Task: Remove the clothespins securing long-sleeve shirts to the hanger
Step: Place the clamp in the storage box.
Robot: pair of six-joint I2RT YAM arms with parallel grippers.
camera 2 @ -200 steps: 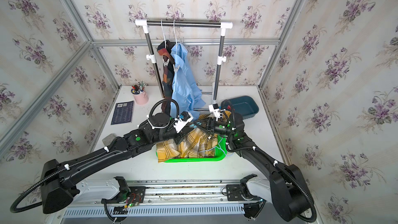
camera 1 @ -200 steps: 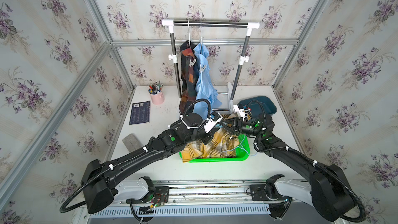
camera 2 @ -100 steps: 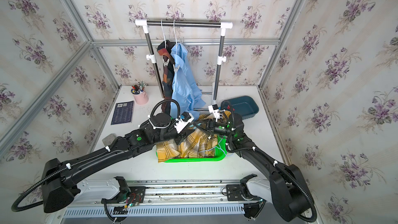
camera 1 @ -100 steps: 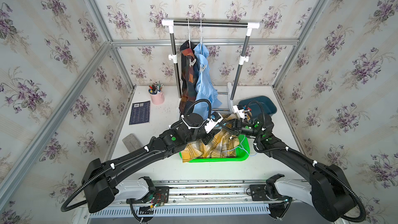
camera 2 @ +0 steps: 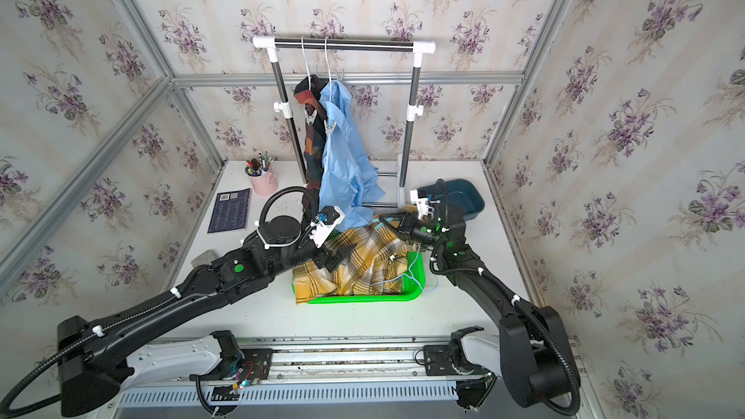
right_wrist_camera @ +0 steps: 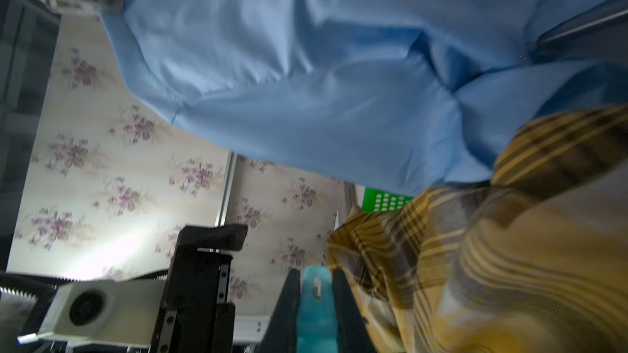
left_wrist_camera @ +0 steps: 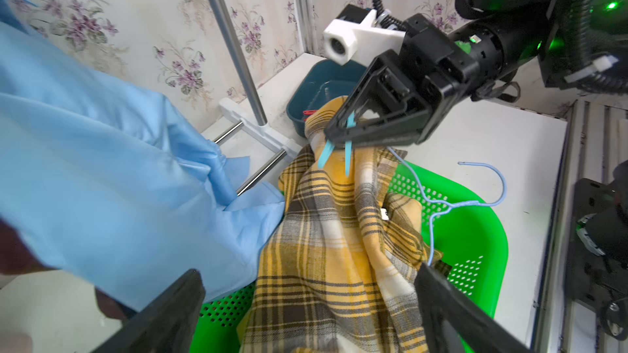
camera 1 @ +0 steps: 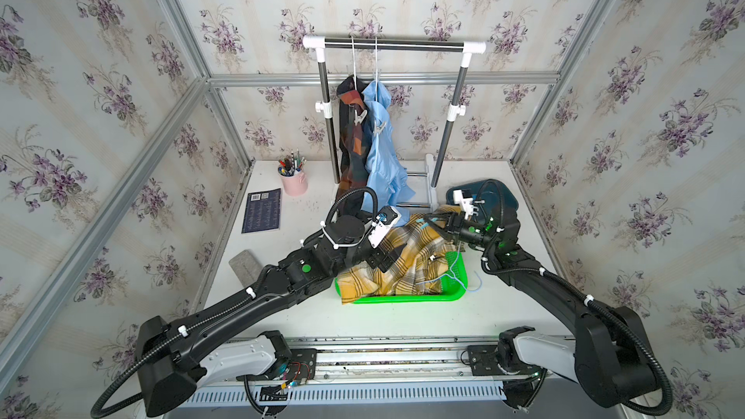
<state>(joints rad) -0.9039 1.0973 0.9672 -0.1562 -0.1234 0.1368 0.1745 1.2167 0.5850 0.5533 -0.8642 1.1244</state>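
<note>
I had my right gripper [left_wrist_camera: 331,137] clamped on the teal clothespin [left_wrist_camera: 348,159] at the peak of the yellow shirt [left_wrist_camera: 333,232] slumped in the green basket [left_wrist_camera: 475,232], my left gripper [left_wrist_camera: 306,273] gaping wide above it, a red clothespin [left_wrist_camera: 309,112] already in the blue tub [left_wrist_camera: 316,86], and two pale clothespins [camera 1: 360,116] left on the hanging shirts [camera 1: 381,163].

Yellow-and-grey plaid shirt [left_wrist_camera: 333,249], green basket [left_wrist_camera: 482,232], teal clothespin [left_wrist_camera: 325,155], light-blue shirt [left_wrist_camera: 102,164] (plain, unpatterned)

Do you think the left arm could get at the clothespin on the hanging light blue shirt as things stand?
Probably yes: its fingers are open and empty, and the clothespin sits uncovered on the light blue shirt, though it hangs high.
</note>
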